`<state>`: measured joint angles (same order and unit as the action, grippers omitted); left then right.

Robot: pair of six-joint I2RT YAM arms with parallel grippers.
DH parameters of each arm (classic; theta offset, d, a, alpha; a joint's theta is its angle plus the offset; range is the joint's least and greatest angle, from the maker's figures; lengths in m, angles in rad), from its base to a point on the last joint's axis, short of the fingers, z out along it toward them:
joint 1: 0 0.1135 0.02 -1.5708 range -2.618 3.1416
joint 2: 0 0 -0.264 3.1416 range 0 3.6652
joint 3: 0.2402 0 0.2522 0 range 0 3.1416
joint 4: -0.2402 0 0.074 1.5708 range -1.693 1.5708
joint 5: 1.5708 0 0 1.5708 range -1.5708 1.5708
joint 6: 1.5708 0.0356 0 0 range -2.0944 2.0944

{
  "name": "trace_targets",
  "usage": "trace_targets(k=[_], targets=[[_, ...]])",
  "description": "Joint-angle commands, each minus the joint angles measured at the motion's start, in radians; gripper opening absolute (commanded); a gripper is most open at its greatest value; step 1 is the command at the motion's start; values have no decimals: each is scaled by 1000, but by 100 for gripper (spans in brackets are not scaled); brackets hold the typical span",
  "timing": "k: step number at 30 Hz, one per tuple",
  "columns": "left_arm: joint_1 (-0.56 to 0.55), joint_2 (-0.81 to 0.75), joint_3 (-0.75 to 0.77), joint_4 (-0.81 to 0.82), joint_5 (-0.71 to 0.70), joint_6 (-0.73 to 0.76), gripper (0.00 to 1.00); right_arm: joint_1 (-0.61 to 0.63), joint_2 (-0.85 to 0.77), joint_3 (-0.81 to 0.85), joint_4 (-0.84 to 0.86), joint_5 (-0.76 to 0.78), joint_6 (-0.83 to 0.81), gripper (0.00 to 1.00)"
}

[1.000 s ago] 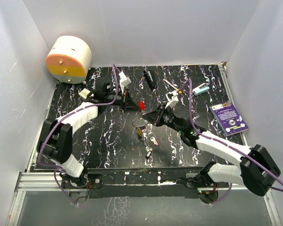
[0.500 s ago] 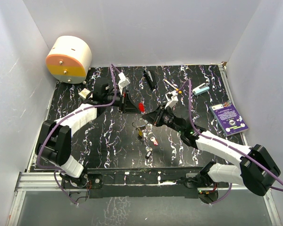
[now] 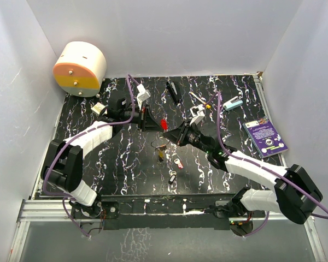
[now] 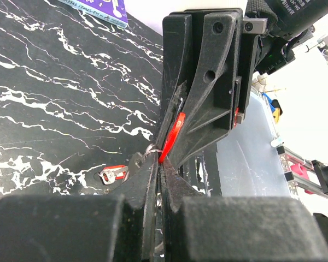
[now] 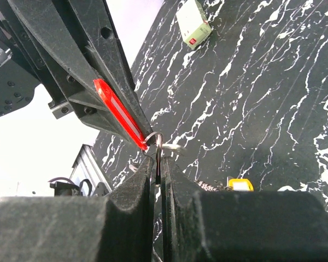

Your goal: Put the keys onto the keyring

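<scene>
My left gripper (image 3: 154,122) is shut on a red key (image 3: 164,124), seen as a red strip (image 4: 173,135) between its fingers. Opposite it, my right gripper (image 3: 174,135) is shut on the thin silver keyring (image 5: 158,143), which stands edge-on in its jaws. The red key (image 5: 119,113) has its tip at the ring's wire, and the two grippers meet tip to tip above the table's middle. A yellow key hangs from the keyring, and loose on the black marbled table lie a pink key (image 3: 178,162) and a black key (image 3: 172,178).
An orange and cream drum (image 3: 80,68) stands at the back left. A black bar (image 3: 173,91), a white stick (image 3: 199,98) and a teal item (image 3: 233,102) lie along the back. A purple card (image 3: 265,137) is at the right edge and a small white box (image 3: 98,108) at the left.
Both grippers stay shut. The right gripper has edged slightly left toward the red key, and the left wrist has shifted a little.
</scene>
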<state>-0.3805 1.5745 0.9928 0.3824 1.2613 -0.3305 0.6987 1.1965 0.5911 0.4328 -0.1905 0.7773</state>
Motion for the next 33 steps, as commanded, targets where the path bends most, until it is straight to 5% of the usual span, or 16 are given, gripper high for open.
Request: trace_targets(k=[1, 18, 33], targets=[[5, -58, -9, 61, 38, -23, 0, 3, 8, 7, 171, -33, 37, 8], [6, -62, -37, 147, 60, -69, 0, 2, -6, -125, 429, -21, 161, 8], [6, -61, -91, 389, 95, -234, 0, 2, 36, -198, 681, -22, 217, 8]])
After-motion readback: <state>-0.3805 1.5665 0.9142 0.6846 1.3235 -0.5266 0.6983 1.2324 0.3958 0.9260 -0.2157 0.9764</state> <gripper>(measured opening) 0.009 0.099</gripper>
